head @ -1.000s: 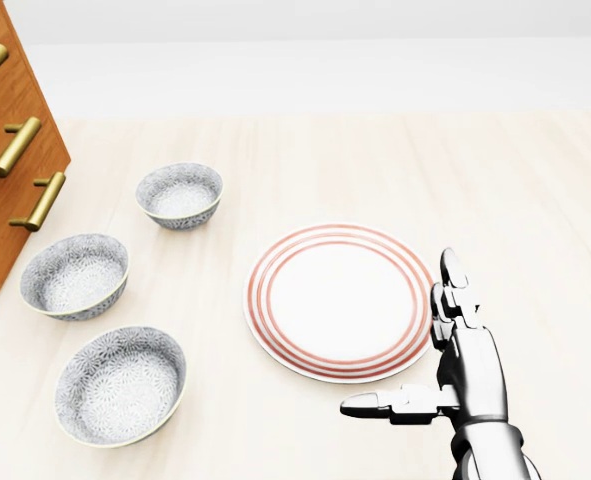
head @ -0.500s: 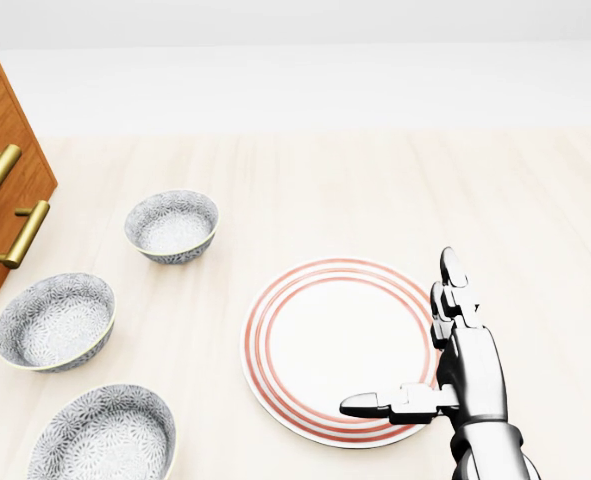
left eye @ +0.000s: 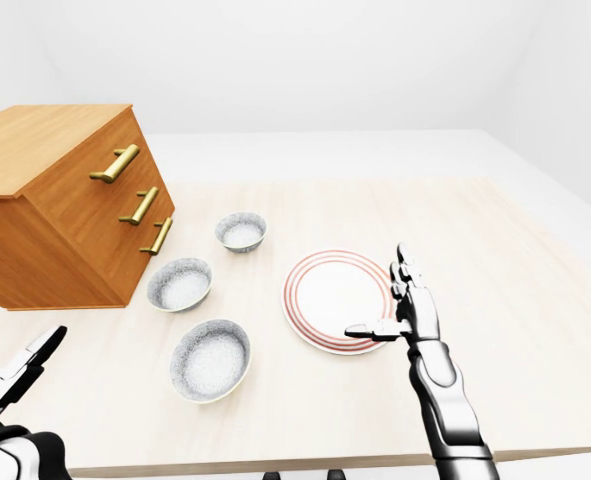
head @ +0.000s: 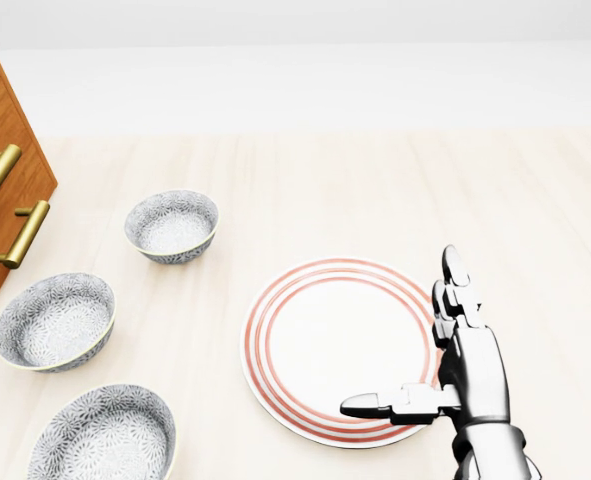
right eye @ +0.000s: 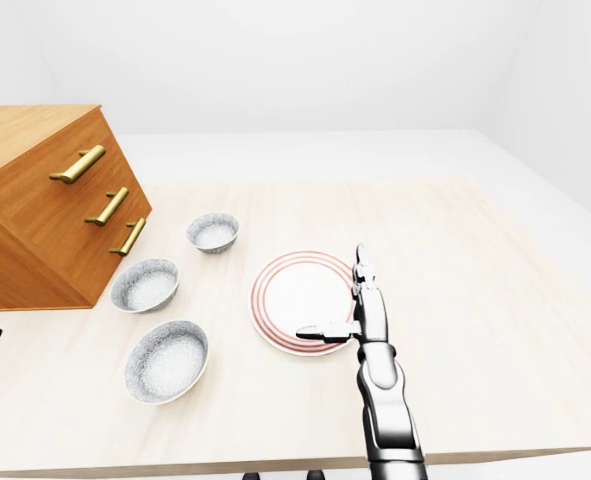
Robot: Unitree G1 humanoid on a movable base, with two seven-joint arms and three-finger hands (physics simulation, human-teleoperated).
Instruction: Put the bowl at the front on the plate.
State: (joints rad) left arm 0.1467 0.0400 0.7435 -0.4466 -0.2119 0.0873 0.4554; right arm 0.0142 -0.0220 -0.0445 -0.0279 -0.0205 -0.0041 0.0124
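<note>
Three grey patterned bowls stand in a column left of the plate: one at the top [head: 172, 225], one in the middle [head: 55, 320], and the lowest bowl [head: 103, 435], cut by the head view's bottom edge. The white plate [head: 335, 350] with red rings lies right of them with nothing on it. My right hand [head: 403, 335] is open over the plate's right rim, fingers [head: 453, 270] up and thumb pointing left. It holds nothing. My left hand [left eye: 20, 368] is open and low at the left-eye view's bottom left, well left of the bowls.
A wooden drawer chest [left eye: 65, 200] with brass handles stands tilted on the table's left, close to the bowls. The pale wooden table [left eye: 515, 280] stretches right of the plate. Its near edge runs along the bottom of the eye views.
The camera moved early on: bowls, plate and chest slid down and left in the head view. Since half a second ago the picture holds still. My right hand keeps its pose.
</note>
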